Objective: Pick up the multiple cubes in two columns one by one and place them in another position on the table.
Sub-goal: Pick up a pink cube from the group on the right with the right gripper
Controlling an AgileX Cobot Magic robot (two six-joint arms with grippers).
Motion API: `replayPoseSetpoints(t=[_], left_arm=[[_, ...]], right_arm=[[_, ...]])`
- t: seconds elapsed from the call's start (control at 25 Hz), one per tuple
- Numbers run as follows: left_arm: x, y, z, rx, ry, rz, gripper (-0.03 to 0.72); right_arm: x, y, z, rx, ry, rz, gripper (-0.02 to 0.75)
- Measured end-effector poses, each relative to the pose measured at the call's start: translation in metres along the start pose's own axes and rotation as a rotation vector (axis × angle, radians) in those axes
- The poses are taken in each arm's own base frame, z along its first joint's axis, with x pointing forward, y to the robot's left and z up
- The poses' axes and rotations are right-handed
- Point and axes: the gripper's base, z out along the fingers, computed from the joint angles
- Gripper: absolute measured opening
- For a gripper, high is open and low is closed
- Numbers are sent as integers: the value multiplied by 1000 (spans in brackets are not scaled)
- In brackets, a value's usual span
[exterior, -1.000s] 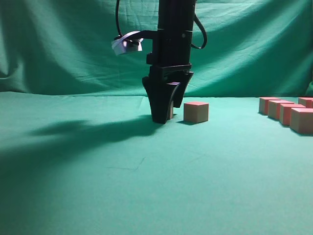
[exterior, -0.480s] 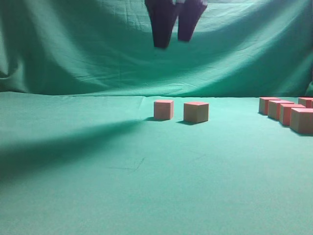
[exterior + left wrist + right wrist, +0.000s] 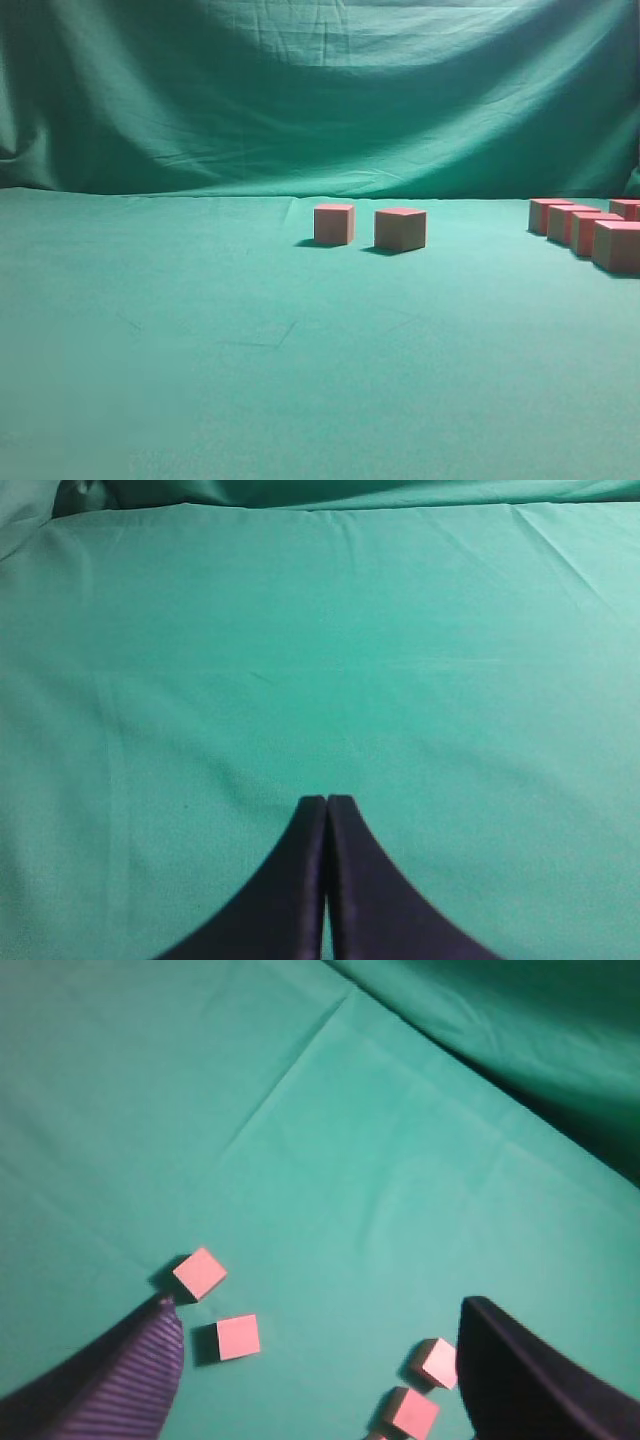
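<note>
Two reddish-pink cubes stand side by side on the green table (image 3: 200, 330) near the middle, the left cube (image 3: 334, 224) and the right cube (image 3: 401, 229). Several more cubes (image 3: 594, 232) stand in rows at the right edge. Neither gripper shows in the exterior view. In the right wrist view my right gripper (image 3: 318, 1302) is open and empty, high above the table. Below it are the two middle cubes (image 3: 200, 1273) (image 3: 238, 1337) and two cubes of the rows (image 3: 437, 1362) (image 3: 413, 1412). My left gripper (image 3: 326, 800) is shut and empty over bare cloth.
A green cloth backdrop (image 3: 320, 100) hangs behind the table. Wrinkles and folds run across the cloth (image 3: 450, 660). The row cubes continue past the right edge of the exterior view.
My right gripper let go of the left cube beside the other one, rose straight up, and has left the exterior view. Both cubes have stayed in place.
</note>
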Motion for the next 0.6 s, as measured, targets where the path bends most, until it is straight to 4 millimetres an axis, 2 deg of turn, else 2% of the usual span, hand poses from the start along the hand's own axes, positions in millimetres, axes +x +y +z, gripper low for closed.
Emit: replayPoseSetpoints(t=[0.12,0.28,0.4,0.6], left_arm=[[0,0,0,0,0,0,0],[0,0,0,0,0,0,0],[0,0,0,0,0,0,0],[0,0,0,0,0,0,0]], right_arm=[[18,-7,-37,17,-32,66,557],[57,-15,-45,37,47,184,557],[92,-19,-29,57,168,274,557],[150,-20,11,89,397,384,557]])
